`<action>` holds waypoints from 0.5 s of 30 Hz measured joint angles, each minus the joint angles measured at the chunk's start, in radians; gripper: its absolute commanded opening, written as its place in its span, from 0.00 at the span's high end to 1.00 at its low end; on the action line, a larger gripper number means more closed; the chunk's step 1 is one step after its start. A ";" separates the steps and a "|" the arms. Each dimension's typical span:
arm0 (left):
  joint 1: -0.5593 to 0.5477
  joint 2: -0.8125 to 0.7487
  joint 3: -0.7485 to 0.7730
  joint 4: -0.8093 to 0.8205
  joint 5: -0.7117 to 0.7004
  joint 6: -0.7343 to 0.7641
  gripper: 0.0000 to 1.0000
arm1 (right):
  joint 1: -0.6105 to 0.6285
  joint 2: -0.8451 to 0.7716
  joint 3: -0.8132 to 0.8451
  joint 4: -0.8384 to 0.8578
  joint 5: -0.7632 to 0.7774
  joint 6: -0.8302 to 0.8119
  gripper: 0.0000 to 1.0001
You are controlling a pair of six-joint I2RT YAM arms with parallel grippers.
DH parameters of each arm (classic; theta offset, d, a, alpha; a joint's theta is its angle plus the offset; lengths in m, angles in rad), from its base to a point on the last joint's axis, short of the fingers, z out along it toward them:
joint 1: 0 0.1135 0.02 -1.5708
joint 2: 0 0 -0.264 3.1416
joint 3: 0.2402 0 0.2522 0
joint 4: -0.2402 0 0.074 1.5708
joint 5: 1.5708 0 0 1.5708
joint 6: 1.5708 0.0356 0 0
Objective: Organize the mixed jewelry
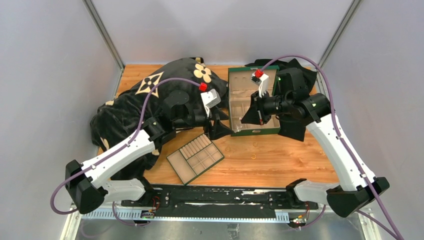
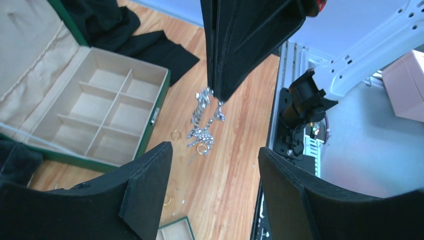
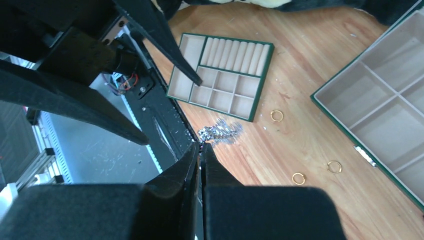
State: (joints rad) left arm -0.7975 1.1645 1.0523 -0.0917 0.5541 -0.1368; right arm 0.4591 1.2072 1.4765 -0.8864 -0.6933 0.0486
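Observation:
My right gripper [image 3: 200,146] is shut on the silvery sparkly cluster [image 3: 220,132]. The cluster dangles from its tips above the wooden table. In the left wrist view the right gripper [image 2: 218,96] comes down from the top, with the cluster [image 2: 202,122] hanging below it. Three thin gold rings lie on the wood [image 3: 276,115] [image 3: 298,178] [image 3: 334,166]. They also show in the left wrist view [image 2: 176,134] [image 2: 202,148] [image 2: 166,200]. My left gripper [image 2: 215,149] is open and empty, just left of the right gripper [image 1: 248,119] in the top view [image 1: 218,131].
The open green box [image 1: 252,131] with beige compartments stands behind the grippers, also seen by both wrists [image 2: 155,107] [image 3: 320,97]. The flat green tray [image 1: 175,167] [image 3: 262,75] lies near the front. Black patterned cloth [image 1: 150,90] covers the left back, and more black cloth [image 1: 300,70] lies behind the box.

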 measured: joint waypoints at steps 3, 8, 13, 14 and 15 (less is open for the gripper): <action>0.000 0.023 -0.003 0.059 0.036 0.008 0.39 | 0.000 0.006 0.007 -0.016 -0.031 -0.006 1.00; 0.001 0.086 0.000 0.135 0.114 0.011 0.49 | -0.001 0.011 0.017 -0.039 -0.053 -0.017 1.00; 0.001 0.119 -0.001 0.182 0.149 0.018 0.61 | -0.001 0.011 0.019 -0.054 -0.061 -0.021 1.00; 0.001 0.122 -0.001 0.190 0.154 0.019 0.65 | -0.001 0.011 0.019 -0.056 -0.062 -0.021 1.00; 0.001 0.124 -0.001 0.196 0.159 0.021 0.68 | -0.001 0.011 0.019 -0.058 -0.062 -0.021 1.00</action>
State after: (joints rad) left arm -0.7967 1.2881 1.0515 0.1043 0.7128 -0.1158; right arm 0.4583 1.2182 1.4952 -0.9443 -0.7555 0.0280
